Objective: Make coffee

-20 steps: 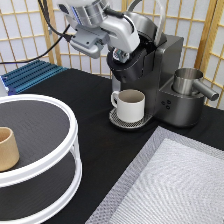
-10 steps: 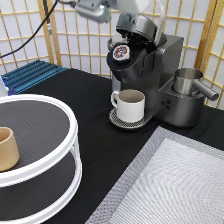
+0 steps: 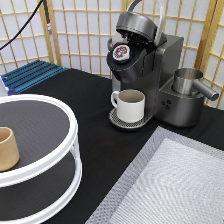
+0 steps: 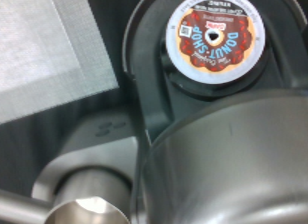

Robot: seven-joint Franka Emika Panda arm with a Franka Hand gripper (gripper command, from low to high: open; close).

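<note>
A tan cup (image 3: 8, 148) stands on the white tiered stand (image 3: 70, 131); beyond, a white mug (image 3: 130, 104) sits on the coffee maker's (image 3: 167, 75) drip tray. The coffee pod (image 3: 120, 51) sits seated in the open brew chamber, lid raised. The pod appears light, thin-walled and crushable, best gripped at its rim; the gripper is out of view, its jaws open.

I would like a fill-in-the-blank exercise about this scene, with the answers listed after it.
1. The coffee pod sits in the coffee machine, whose lid is ____.
2. The white mug stands ____ the pod holder.
3. The tan cup stands on the round stand's ____ shelf.
4. The exterior view shows no ____.

Answers: open; under; upper; gripper
</note>
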